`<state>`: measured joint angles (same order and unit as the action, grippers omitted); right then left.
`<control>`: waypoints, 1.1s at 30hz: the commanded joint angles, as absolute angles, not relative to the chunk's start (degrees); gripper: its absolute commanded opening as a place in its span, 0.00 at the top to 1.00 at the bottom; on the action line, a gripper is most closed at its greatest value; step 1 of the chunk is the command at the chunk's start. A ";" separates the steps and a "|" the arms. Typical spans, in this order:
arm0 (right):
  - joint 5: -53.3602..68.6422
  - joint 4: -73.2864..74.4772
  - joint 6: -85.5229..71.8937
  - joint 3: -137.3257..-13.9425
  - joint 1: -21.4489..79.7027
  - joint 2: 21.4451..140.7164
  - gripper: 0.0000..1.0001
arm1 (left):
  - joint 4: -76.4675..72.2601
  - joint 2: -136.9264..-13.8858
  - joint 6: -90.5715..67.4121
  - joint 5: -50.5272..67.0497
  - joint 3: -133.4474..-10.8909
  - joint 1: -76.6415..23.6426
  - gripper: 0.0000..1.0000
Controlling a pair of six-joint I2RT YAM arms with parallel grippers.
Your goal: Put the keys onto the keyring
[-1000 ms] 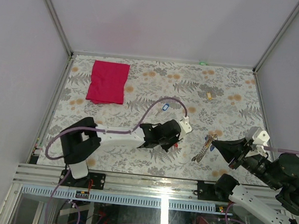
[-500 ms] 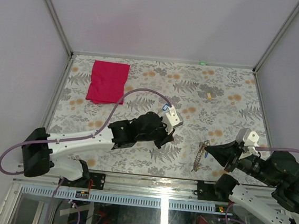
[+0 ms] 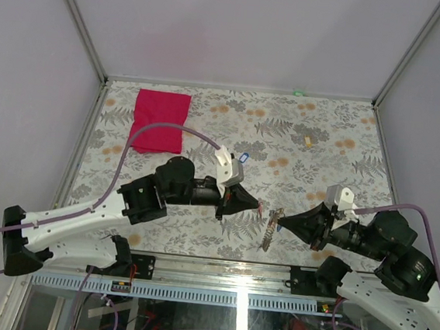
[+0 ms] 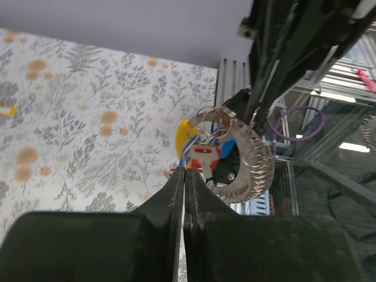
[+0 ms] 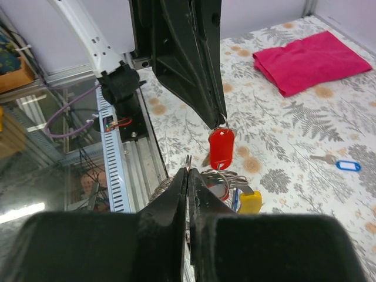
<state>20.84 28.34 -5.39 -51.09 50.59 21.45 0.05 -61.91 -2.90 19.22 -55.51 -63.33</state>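
Observation:
My left gripper (image 3: 256,206) is shut on a key with a red tag (image 5: 221,147), which hangs from its tip above the table's front middle. My right gripper (image 3: 282,222) is shut on the keyring (image 3: 270,231), a coiled silver ring (image 5: 222,177), held just right of the left gripper. A yellow tag (image 5: 249,202) and blue bits hang on that ring. In the left wrist view the ring (image 4: 249,167) and its tags sit right beyond my shut fingertips (image 4: 176,176). A blue-tagged key (image 3: 243,157) lies loose on the table.
A red cloth (image 3: 160,119) lies at the back left. A small yellow key tag sits at the back right. The metal rail (image 3: 218,268) runs along the near edge, close under both grippers.
My right gripper has carried the keyring leftward to meet the left gripper. The left arm has swung its elbow out to the left while its gripper stayed near the front middle.

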 commanded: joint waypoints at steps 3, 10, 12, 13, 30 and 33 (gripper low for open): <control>28.25 13.34 -0.20 -48.72 50.53 20.86 1.00 | -4.38 -58.51 -1.80 27.03 -56.33 -63.31 1.00; 30.59 0.72 13.20 -38.65 50.56 14.07 0.97 | -1.05 -58.16 -0.83 28.65 -58.82 -63.30 1.00; 31.81 0.36 18.50 -37.53 50.48 13.14 0.97 | -0.43 -58.08 -0.62 29.55 -59.35 -63.32 1.00; 32.11 0.12 20.62 -36.86 50.49 12.61 0.98 | -0.17 -58.08 -0.48 29.94 -59.45 -63.40 1.00; 29.02 2.43 6.96 -44.56 50.52 18.79 0.98 | 1.21 -57.86 0.40 30.35 -61.83 -63.36 1.00; 27.87 3.68 2.71 -46.78 50.53 20.39 0.97 | 1.17 -57.78 0.36 28.88 -61.65 -63.36 1.00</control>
